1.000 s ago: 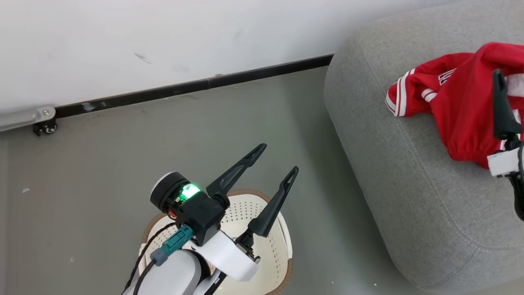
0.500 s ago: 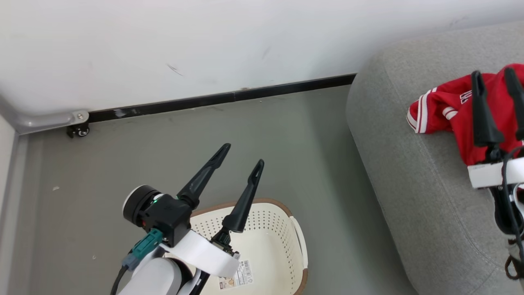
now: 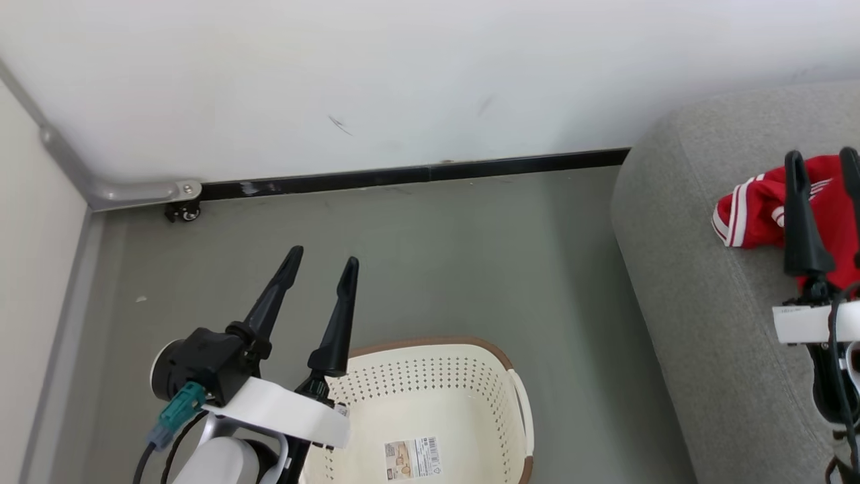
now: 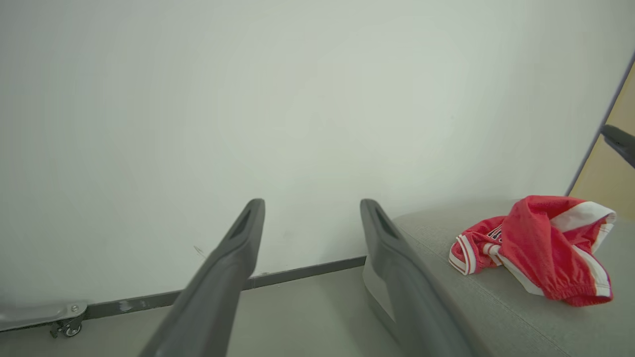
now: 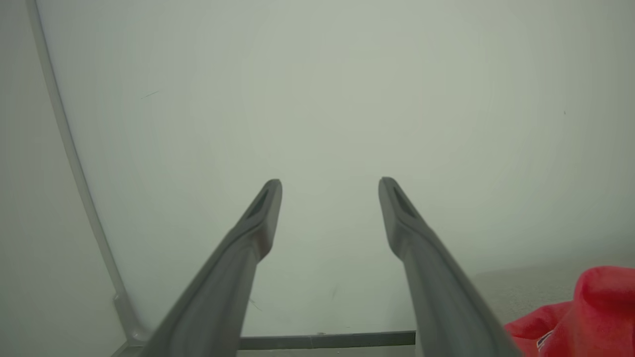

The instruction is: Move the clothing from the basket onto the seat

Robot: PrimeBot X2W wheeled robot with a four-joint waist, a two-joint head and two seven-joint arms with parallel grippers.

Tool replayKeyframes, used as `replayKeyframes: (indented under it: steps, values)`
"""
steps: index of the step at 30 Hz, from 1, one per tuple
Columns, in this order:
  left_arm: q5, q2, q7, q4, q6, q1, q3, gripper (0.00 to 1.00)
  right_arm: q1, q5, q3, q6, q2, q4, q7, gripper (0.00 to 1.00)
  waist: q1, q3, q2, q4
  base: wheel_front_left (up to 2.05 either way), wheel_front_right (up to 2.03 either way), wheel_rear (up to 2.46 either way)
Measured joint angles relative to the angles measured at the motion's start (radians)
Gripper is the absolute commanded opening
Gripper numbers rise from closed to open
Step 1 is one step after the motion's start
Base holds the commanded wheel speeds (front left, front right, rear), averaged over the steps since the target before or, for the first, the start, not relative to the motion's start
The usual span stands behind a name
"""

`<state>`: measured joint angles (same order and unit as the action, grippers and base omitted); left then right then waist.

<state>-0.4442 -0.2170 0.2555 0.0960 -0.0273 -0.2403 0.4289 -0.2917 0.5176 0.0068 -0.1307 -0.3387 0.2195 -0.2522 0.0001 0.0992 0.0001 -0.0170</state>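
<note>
The clothing (image 3: 752, 216), a heap of red sports garments with white-striped trim, lies on the seat (image 3: 699, 316), a grey upholstered sofa at the right. The left wrist view shows the clothing (image 4: 536, 248) bunched on the seat (image 4: 476, 307). The basket (image 3: 437, 343), cream with a brown rim, stands on the floor at the bottom centre with only a barcode sticker (image 3: 411, 458) inside. My left gripper (image 3: 322, 259) hovers open at the basket's left rim, holding nothing. My right gripper (image 3: 824, 157) stands open over the near side of the clothing, holding nothing. Both wrist views show spread, bare fingers (image 4: 233, 263) (image 5: 258, 223).
A white wall with a black baseboard (image 3: 416, 176) runs along the back. A small caster (image 3: 183, 212) under a metal rail sits at the left corner, beside a pale side panel (image 3: 33, 269). Grey floor (image 3: 437, 255) lies between the basket and the seat.
The head view has panned, bringing the basket's inside and the left corner into sight. My left gripper has swung from over the basket to its left rim. Both right fingers now show.
</note>
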Motion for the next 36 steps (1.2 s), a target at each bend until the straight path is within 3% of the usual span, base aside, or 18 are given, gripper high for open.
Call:
replayKeyframes:
  steps: [20, 36]
  values:
    - [-0.009, 0.035, 0.000, 0.045, -0.043, 0.101, -0.123, 1.00, 0.216, -0.111, -0.039, 0.000, 0.106, -0.102, 0.000, 1.00, 0.0000, -0.056, 0.0000, 0.092, 0.00, 0.00, 0.00]
    - [0.030, 0.053, 0.000, 0.057, -0.043, 0.138, -0.185, 1.00, 0.292, -0.157, -0.058, 0.000, 0.130, -0.144, 0.000, 1.00, 0.0000, -0.071, 0.0000, 0.105, 0.00, 0.00, 0.00]
